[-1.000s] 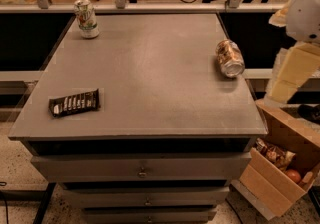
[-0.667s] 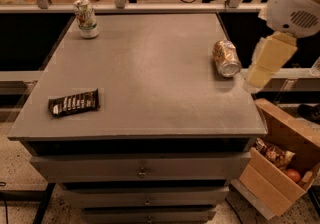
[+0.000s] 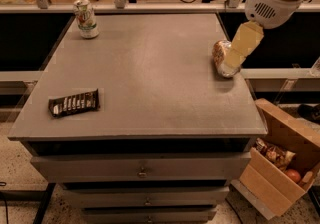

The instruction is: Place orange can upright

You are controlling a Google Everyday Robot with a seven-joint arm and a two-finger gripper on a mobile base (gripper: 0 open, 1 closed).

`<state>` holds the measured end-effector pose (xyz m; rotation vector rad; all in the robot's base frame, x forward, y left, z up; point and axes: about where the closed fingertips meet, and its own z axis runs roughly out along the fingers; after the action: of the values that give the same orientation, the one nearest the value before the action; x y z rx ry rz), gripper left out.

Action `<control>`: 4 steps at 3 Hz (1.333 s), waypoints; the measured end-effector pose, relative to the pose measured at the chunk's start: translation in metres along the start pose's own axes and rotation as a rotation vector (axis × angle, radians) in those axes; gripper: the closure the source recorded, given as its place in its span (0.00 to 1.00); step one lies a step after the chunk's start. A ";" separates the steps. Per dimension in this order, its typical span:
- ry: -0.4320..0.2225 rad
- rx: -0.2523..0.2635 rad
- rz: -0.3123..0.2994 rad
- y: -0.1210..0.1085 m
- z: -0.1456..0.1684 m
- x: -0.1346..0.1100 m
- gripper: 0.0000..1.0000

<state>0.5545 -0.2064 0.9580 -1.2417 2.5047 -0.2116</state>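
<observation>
Surface: grey top of a drawer cabinet, carrying 3 items.
Orange can: on its side, near right edge.
White-and-green can: upright, far left corner.
Dark wrapper: flat, front left.
Gripper: over the orange can.

We saw the orange can, copper-patterned with silver ends, lying on its side near the tabletop's right edge, with the gripper overlapping its right side.
</observation>
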 end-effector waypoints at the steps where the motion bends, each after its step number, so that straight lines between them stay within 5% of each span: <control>1: 0.014 0.062 0.164 -0.022 0.016 -0.006 0.00; 2: 0.004 0.106 0.303 -0.043 0.035 -0.017 0.00; 4: -0.028 0.096 0.490 -0.077 0.088 -0.035 0.00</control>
<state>0.6636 -0.2237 0.9052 -0.5625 2.6449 -0.1862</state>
